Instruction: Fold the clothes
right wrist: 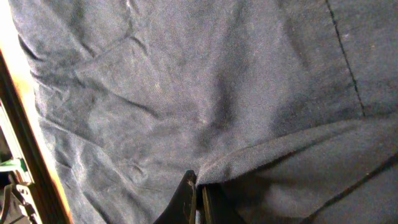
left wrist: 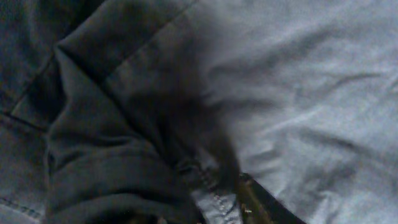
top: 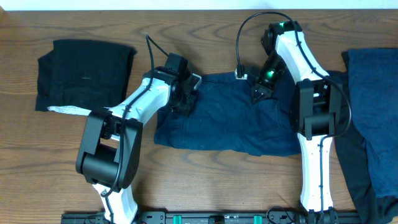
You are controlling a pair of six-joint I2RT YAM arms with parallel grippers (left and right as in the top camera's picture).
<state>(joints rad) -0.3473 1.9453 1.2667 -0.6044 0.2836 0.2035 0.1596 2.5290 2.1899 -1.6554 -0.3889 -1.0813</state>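
Centrally, navy garment (top: 224,118), right jaws pinching its fold, left jaws unclear, black garment (top: 84,74) left, blue pile (top: 375,106) right

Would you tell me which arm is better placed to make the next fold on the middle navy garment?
Likely the right: the right gripper is shut on a fold of the navy garment; the left gripper shows no clear hold.
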